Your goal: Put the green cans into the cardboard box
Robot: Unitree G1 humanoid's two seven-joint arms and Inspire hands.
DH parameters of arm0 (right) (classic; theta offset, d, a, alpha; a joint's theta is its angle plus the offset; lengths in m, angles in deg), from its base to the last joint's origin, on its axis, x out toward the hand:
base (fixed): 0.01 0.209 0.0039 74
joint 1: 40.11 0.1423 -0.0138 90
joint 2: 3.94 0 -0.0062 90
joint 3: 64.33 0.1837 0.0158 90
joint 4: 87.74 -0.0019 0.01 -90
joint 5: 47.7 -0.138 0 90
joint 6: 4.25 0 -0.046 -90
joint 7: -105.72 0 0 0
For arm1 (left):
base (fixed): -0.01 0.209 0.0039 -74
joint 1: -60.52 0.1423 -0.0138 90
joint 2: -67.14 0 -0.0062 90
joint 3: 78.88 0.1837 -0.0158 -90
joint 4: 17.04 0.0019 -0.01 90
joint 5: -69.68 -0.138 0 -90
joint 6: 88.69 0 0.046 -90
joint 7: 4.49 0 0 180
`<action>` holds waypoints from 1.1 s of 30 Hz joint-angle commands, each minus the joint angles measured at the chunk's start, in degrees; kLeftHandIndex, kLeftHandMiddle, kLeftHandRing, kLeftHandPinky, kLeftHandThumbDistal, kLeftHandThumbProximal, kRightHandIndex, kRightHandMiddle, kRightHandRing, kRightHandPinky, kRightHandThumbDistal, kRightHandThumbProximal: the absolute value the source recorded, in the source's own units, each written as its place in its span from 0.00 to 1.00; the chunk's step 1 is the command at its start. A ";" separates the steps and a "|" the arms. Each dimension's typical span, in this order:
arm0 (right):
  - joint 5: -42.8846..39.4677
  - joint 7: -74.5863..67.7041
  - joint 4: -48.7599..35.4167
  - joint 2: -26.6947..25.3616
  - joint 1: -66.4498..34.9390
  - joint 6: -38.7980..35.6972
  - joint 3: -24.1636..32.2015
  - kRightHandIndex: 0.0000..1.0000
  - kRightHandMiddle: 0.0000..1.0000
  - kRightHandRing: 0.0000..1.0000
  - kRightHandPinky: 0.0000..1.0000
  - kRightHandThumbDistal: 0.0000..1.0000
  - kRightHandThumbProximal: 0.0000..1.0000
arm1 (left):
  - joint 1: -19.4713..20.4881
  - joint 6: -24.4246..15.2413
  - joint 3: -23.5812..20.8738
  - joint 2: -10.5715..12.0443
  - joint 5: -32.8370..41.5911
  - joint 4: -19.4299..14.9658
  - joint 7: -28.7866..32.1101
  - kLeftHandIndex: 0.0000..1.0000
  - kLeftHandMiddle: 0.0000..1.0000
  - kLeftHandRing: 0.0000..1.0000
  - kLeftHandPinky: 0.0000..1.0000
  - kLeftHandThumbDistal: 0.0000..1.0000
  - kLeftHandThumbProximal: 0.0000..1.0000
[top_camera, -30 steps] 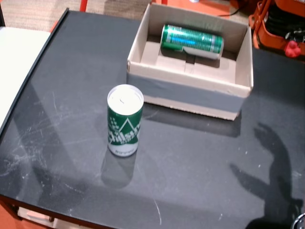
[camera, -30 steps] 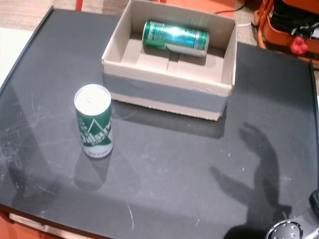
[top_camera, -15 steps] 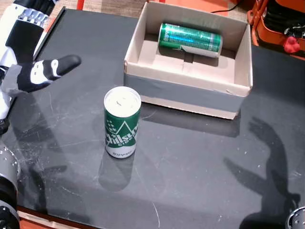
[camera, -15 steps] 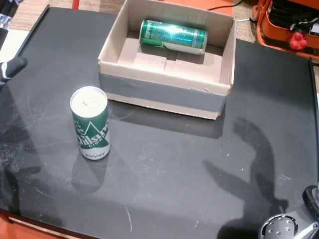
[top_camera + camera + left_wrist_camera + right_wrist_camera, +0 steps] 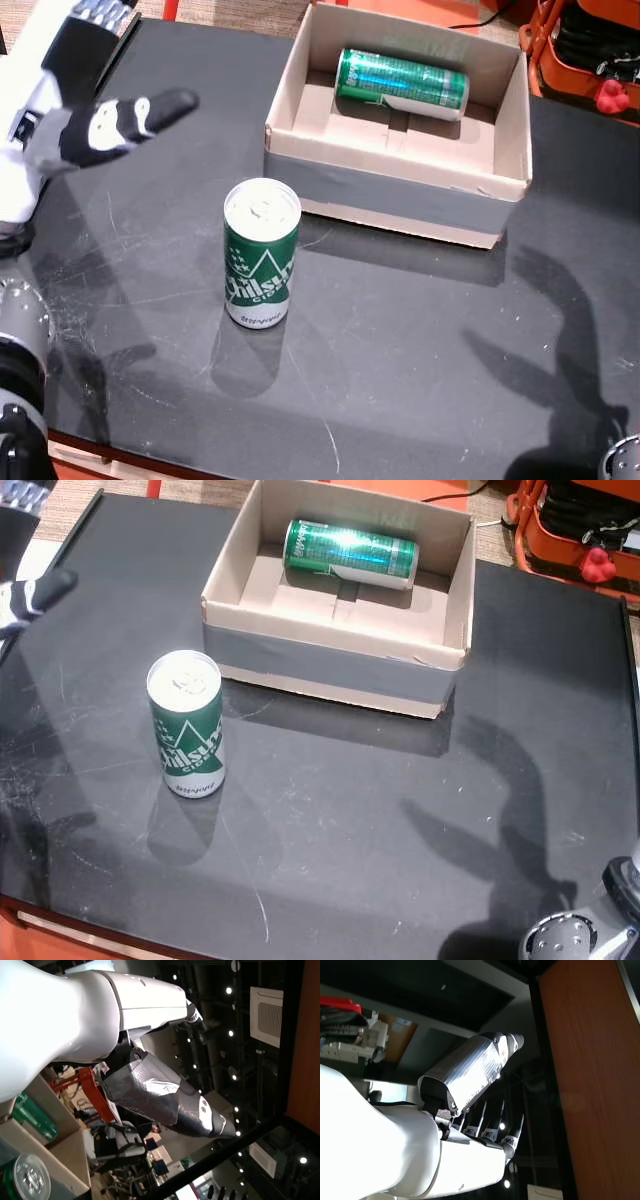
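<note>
**One can boxed, one on the table**

You've got one green can (image 5: pixel 262 253) standing upright on the black table (image 5: pixel 420 340), just in front of the box (image 5: pixel 400 195) near its left corner, not touching it. The label has a white mountain shape and white lettering, but it's too blurry for you to read. The other can (image 5: pixel 402 82) lies on its side against the box's back wall, and its print isn't legible either.

Your left hand (image 5: pixel 95 115) is up over the table's left side, well apart from the upright can, fingers spread, thumb pointing toward the box, holding nothing. The right hand (image 5: pixel 470 1105) only shows in its wrist view, fingers straight out and empty, with dark ceiling behind it.
</note>
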 commanded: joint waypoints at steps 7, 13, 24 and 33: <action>-0.67 2.10 0.44 -0.01 0.51 0.33 1.83 0.67 0.66 0.70 0.79 0.99 0.85 | -2.57 10.24 5.83 0.31 -7.27 5.03 -1.17 1.00 1.00 1.00 1.00 1.00 0.28; -0.13 1.76 0.25 0.25 0.46 0.86 2.30 0.66 0.66 0.70 0.79 1.00 0.85 | -1.67 10.27 8.29 0.28 -10.95 4.73 -3.01 1.00 1.00 1.00 1.00 1.00 0.33; 0.11 1.91 0.85 -0.24 0.57 1.07 2.70 0.67 0.67 0.71 0.79 0.99 0.85 | 0.27 10.04 11.71 0.34 -15.24 5.93 -4.91 1.00 1.00 1.00 1.00 1.00 0.36; -0.95 3.93 1.09 -0.87 0.47 3.01 3.68 0.67 0.67 0.71 0.80 0.98 0.83 | 2.15 10.89 12.77 -0.17 -14.78 5.27 -3.40 1.00 1.00 1.00 1.00 1.00 0.37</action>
